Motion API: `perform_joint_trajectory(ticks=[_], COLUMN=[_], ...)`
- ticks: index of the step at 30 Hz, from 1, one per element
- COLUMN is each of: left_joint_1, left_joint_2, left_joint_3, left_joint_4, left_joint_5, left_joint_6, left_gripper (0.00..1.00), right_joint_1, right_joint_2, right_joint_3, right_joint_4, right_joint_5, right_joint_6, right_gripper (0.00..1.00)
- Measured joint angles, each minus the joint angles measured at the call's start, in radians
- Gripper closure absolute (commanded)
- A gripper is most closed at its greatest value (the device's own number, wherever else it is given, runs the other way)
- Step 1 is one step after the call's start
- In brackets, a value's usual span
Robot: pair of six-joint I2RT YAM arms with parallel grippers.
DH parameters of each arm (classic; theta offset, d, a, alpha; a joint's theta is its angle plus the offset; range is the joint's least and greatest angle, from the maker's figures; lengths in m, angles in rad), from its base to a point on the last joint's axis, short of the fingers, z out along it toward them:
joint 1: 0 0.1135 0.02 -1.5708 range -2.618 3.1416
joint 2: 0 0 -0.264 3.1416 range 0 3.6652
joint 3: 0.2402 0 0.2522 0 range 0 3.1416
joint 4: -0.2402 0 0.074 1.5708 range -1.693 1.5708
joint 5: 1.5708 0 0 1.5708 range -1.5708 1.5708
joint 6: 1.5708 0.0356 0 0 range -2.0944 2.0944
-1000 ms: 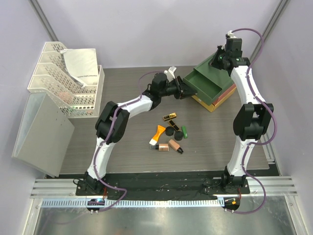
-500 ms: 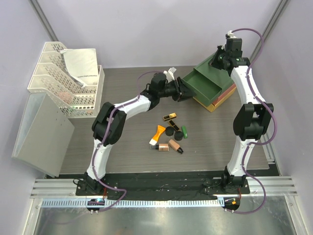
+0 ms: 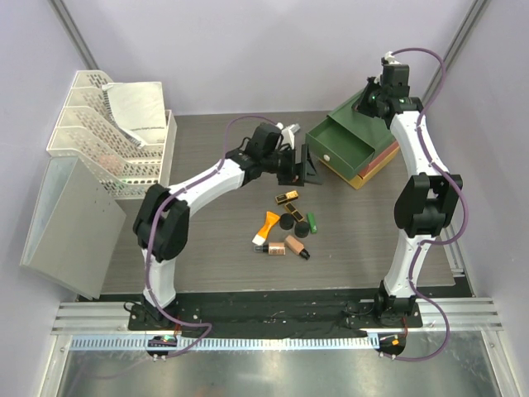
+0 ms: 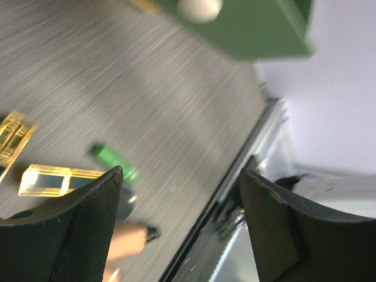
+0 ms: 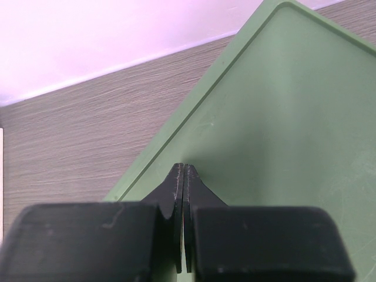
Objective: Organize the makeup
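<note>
Our left pincer (image 3: 302,165) hangs with its jaws wide apart and nothing between them, near the pulled-out green drawer (image 3: 347,142). The makeup lies in a group on the base side of this pincer. The green tube (image 3: 312,222) lies flat, its long axis running near to far. The orange tube (image 3: 268,223) lies slanted, white cap toward near-left. Our right pincer (image 5: 183,169) is closed on nothing, over the drawer box (image 5: 282,117)

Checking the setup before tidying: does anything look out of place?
The green drawer stands pulled out of its stacked box and looks empty, while the makeup lies loose at mixed angles on the table, among it the orange tube, peach bottle and green tube. Nothing looks spilled or broken.
</note>
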Motion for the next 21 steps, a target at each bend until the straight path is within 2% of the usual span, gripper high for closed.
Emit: perform_joint_trajectory(ticks=[4, 10, 14, 21], left_joint_1=[-0.011, -0.043, -0.065, -0.072], left_joint_2=[-0.071, -0.106, -0.14, -0.15], left_joint_3=[-0.04, -0.127, -0.222, -0.282], left_joint_4=[-0.194, -0.409, -0.494, -0.514], left_joint_5=[-0.105, -0.306, -0.419, -0.484], left_joint_6=[0.159, 0.311, 0.351, 0.362], left_gripper=[0.22, 0.22, 0.23, 0.25], right_joint_1=[0.0, -0.001, -0.002, -0.002], right_joint_2=[-0.006, -0.015, -0.021, -0.033], right_joint_3=[-0.014, -0.034, -0.047, -0.072], right_joint_4=[0.011, 0.03, 0.043, 0.065], right_joint_5=[-0.001, -0.003, -0.006, -0.007], right_joint_6=[-0.002, -0.008, -0.013, -0.022], right_gripper=[0.99, 0.99, 0.99, 0.99])
